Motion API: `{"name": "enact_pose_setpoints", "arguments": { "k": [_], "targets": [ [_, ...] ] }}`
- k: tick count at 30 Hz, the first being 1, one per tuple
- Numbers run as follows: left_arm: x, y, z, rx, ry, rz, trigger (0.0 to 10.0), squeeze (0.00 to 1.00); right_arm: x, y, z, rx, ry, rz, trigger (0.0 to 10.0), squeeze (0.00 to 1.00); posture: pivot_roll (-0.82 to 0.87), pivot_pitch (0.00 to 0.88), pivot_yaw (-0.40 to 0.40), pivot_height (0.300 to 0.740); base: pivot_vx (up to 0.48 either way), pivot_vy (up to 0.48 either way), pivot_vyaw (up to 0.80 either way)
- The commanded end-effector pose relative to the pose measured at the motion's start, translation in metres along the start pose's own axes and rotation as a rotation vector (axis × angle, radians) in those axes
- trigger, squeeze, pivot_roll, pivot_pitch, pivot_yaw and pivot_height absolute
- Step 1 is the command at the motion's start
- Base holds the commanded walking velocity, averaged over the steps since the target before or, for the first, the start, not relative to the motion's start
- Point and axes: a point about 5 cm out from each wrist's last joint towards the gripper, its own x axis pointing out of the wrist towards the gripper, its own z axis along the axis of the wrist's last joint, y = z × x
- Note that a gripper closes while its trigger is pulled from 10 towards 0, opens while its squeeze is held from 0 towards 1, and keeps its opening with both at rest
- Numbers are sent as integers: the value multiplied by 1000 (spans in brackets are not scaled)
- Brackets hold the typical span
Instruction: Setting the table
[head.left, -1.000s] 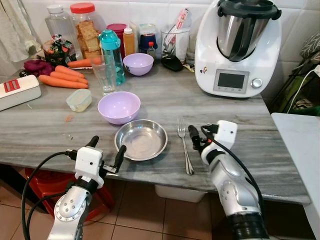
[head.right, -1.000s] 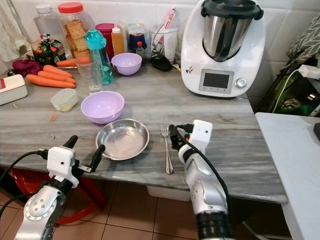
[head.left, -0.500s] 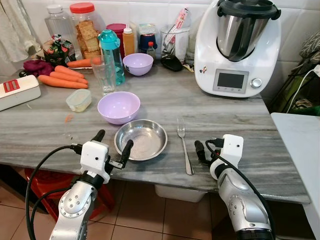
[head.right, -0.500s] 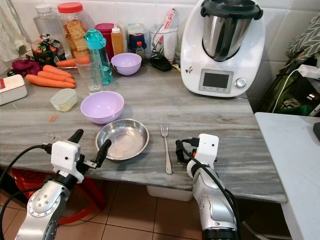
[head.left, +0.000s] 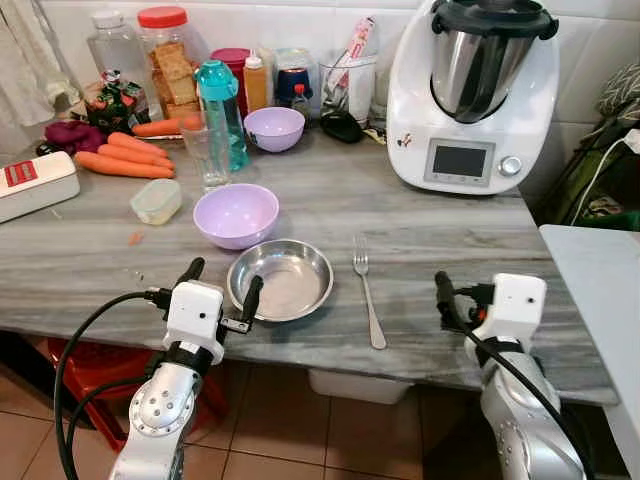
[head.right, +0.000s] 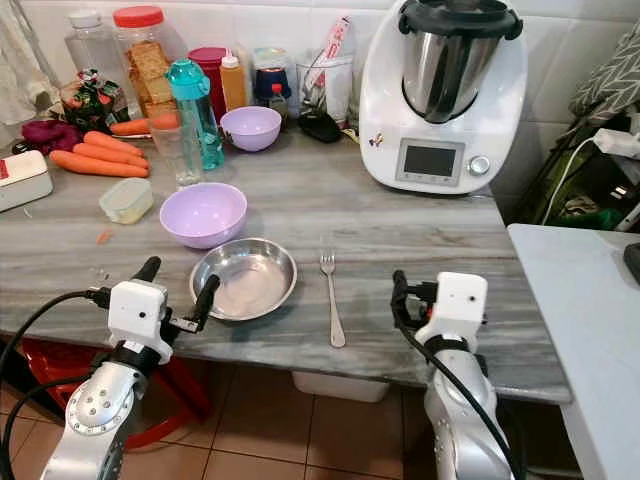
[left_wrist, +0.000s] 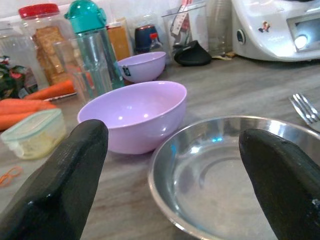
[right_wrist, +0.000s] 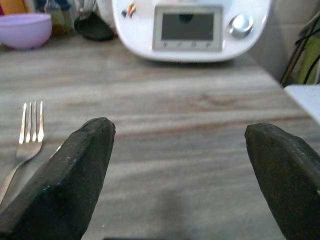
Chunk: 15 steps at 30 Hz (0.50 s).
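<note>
Place setting under assembly on a grey marble counter. A steel plate sits near the front edge, with a fork lying just to its right, tines pointing away from the robot and apart from the plate's rim; a large lilac bowl stands directly behind the plate, close to its rim. The left gripper hovers at the counter's front edge beside the plate's left rim, fingers spread wide and holding nothing; the left wrist view frames plate and bowl between them. The right gripper, fingers likewise spread and empty, is held over bare counter to the right of the fork, well apart from it. Judged stage: plate and fork appear placed, and the setting remains incomplete. The next move probably calls for reaching further back, to the drinking glass or the smaller lilac bowl, past crowded jars and a food processor.
</note>
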Motion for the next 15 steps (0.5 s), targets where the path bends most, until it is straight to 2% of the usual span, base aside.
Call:
{"name": "enact_pose_setpoints", "arguments": {
  "k": [1,3,5,9,13,15],
  "targets": [
    [3,4,0,30,1,10,10000,0,-2,3,6,-17,-36,10,10000,0,-33,0,11,740,0,0,0],
    [5,7,-2,26,8,32,10000,0,-1,8,2,1,-15,15,10000,0,-26,0,1,740,0,0,-584],
    [9,11,-2,36,4,59,10000,0,1,19,3,3,-28,51,10000,0,-18,0,1,740,0,0,-800],
    [16,14,1,26,2,95,10000,0,3,26,7,7,-36,74,10000,0,5,0,-2,740,0,0,-800],
    [23,9,5,48,-32,81,10000,0,7,26,4,0,-47,109,10000,0,9,0,-3,740,0,0,-683],
    [26,12,4,34,-26,108,10000,0,10,24,3,7,-41,106,10000,0,11,0,-11,740,0,0,0]
  ]
}}
